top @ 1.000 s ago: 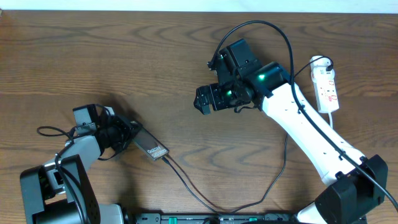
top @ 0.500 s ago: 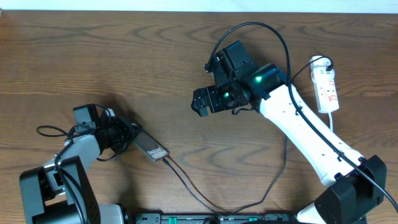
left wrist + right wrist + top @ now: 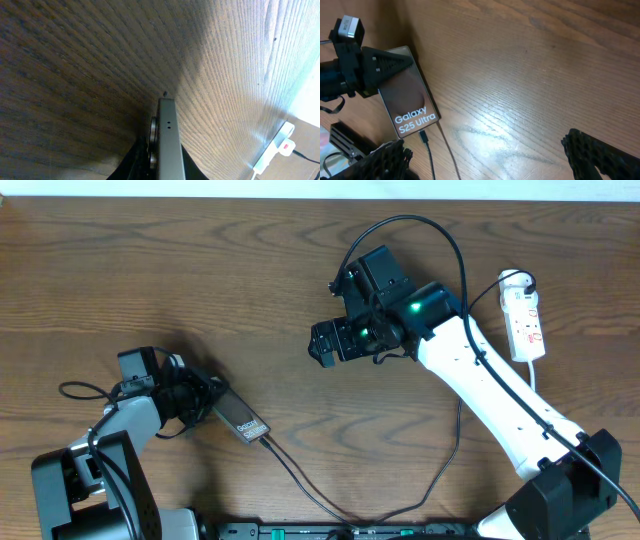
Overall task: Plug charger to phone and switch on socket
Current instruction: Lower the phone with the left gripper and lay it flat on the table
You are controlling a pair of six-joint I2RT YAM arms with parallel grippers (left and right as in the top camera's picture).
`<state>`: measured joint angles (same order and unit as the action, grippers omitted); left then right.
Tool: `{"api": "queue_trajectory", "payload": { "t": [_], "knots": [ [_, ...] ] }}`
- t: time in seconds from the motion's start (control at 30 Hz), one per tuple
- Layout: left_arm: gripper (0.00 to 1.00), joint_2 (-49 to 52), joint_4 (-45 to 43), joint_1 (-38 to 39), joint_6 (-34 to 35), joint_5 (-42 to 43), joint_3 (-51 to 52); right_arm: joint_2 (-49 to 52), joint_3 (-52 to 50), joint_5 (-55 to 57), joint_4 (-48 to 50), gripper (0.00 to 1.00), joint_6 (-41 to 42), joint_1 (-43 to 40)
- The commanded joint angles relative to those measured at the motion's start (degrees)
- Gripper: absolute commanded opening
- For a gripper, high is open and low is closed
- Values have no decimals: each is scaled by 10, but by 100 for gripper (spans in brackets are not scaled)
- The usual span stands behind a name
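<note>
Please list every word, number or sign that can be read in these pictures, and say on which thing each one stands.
"Galaxy S25 Ultra": white letters on the phone, read in the right wrist view.
The same print in the overhead view: too small to read.
Red marks on the socket: too small to read.
No other text is visible.

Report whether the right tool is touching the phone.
Apart. The overhead view shows a wide stretch of table between the right tool and the phone.
</note>
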<state>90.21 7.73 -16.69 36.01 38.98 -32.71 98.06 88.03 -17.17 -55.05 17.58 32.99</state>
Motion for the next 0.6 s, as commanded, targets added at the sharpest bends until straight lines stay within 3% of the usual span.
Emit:
{"api": "queue_trajectory", "payload": {
  "t": [0.0,0.03,0.23,0.57],
  "knots": [
    [17,6,12,1,2,-41,4,-9,5,3,-1,99,6,4],
    [22,6,12,1,2,-41,4,-9,5,4,-1,99,6,4],
    [26,6,17,1,2,-41,4,-9,5,3,-1,99,5,4],
    [28,6,19,1,2,-41,4,-9,5,3,-2,99,5,4]
  ]
}}
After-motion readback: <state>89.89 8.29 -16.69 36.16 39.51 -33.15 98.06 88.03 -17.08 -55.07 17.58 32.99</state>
